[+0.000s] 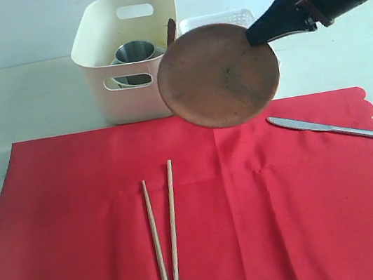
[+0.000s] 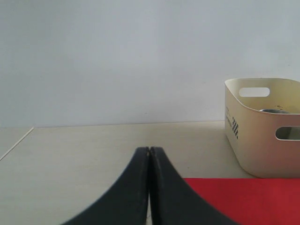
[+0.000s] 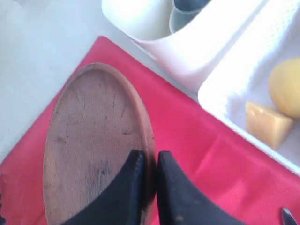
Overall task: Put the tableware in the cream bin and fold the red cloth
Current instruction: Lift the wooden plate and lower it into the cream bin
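Status: round brown plate [image 1: 219, 74] is in the air, tipped up on edge, its rim pinched by the right gripper [image 1: 255, 35]. The jaws are nearly closed with the plate edge between them. The plate is clear of the red cloth [image 1: 271, 226]. The cream bin [image 1: 131, 106] sits just past the plate's far edge from that gripper, and by my read the plate is not over the opening yet.

In the bin: steel cup [image 1: 134, 52], upright, and the dark wooden spoon [image 1: 171, 32], handle sticking up at the corner nearest the gripper. Something pale rings the cup. It could be the bowl, can't confirm.

Not yet binned: wooden chopsticks [image 1: 174, 234] lie side by side on the cloth, well apart from the right gripper. The slim metal knife [image 1: 334, 129] lies on the cloth below that gripper, near the scalloped edge. The cloth is spread flat on the bench [image 1: 24, 102], unfolded.

White lattice basket [image 1: 224, 18] is just behind the gripper, beside the bin. It has a lemon [image 3: 287, 86] in it: food, not ours.

Left gripper [image 2: 149, 178]: jaws pressed together, holding nothing, high over the bench by the cloth's edge, bin ahead of it.

Estimate: cup and spoon done, plate mid-transfer, chopsticks, knife and fold to go.
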Controlling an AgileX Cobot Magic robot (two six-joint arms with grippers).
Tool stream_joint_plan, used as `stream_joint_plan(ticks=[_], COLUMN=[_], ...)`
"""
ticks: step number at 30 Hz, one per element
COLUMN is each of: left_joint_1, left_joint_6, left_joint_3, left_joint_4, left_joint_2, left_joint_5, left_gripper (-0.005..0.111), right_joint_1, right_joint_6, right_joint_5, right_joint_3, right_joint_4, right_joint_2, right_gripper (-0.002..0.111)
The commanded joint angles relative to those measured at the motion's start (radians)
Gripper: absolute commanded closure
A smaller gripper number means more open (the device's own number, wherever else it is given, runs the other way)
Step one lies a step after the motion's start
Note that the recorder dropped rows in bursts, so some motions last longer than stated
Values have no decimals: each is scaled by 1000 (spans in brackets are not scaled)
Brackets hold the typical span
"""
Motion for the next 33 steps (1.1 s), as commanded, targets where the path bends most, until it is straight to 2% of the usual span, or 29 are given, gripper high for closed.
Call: stream_joint_plan(ticks=[1, 8, 14, 17, 29, 33], left_joint_1=[-1, -1, -1, -1, -1, -1], left_joint_6=[1, 1, 1, 1, 1, 1], left_joint_3=[3, 3, 3, 3, 3, 3], left_joint_4=[-14, -14, -14, -14, -14, -14], left_joint_2=[-6, -6, -6, -6, -6, -6], left_joint_5=[2, 2, 2, 2, 2, 2], left_gripper=[104, 104, 104, 104, 104, 104], right_joint_1=[2, 15, 69, 90, 181, 184], right_joint_6=[-58, -152, -303, -343, -225, -180], right_joint_5=[-4, -91, -96, -127, -216, -226], right_joint_3=[-10, -10, -12, -49, -355, -448], right_joint_4=[181, 413, 613, 623, 623, 623], right_joint_2=[-11, 2, 55, 99, 361, 443], right_gripper=[108, 108, 108, 108, 108, 108])
